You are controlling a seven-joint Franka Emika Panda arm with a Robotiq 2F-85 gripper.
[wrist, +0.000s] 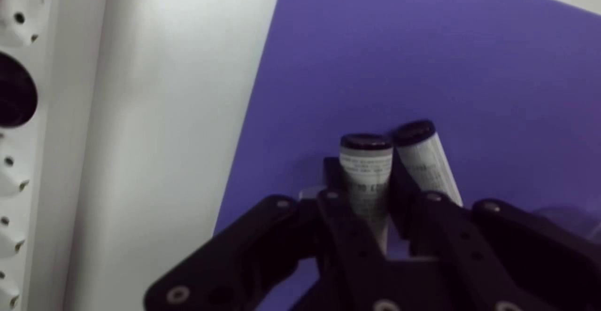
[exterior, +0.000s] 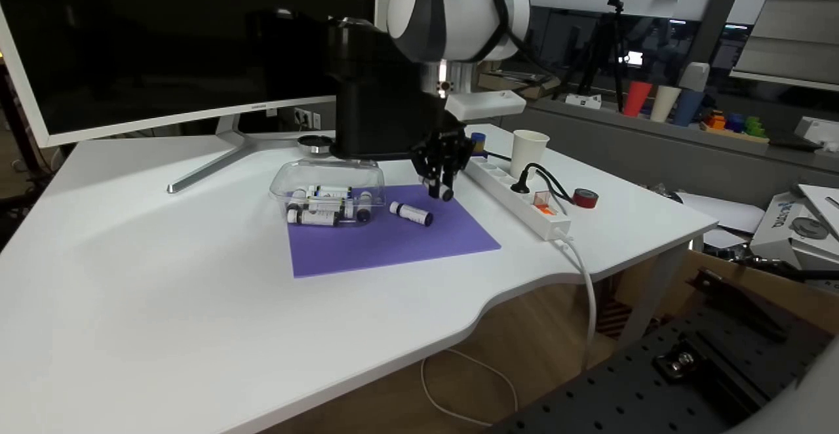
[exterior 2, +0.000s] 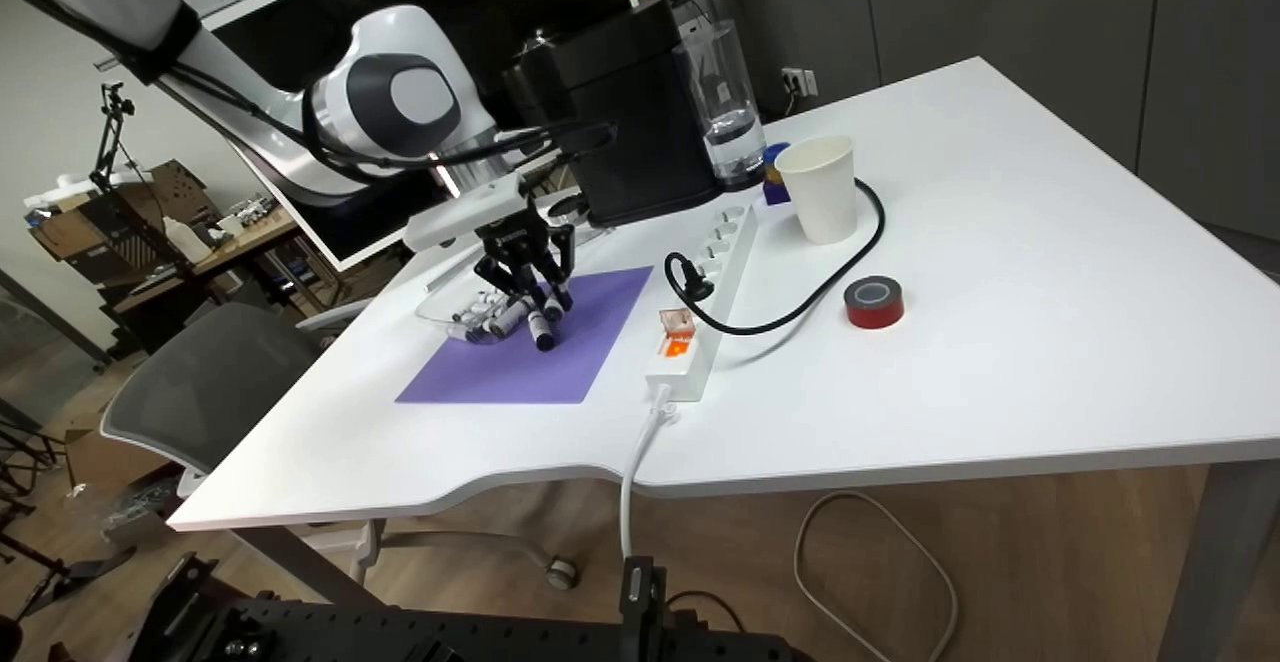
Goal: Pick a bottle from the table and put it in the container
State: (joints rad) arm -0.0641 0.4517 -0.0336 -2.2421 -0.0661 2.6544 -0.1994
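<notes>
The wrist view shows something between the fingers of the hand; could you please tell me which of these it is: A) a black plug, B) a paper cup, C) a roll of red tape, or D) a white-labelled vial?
D: in the wrist view, a vial with a white printed label and a dark end shows between the two fingers of the hand.

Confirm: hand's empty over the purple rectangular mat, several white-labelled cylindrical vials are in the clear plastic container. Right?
Not quite: the hand isn't empty. The wrist view shows it gripping a white-labelled cylindrical vial with a dark end. The rest stands: it is over the purple rectangular mat, and several similar vials are in the clear plastic container.
</notes>
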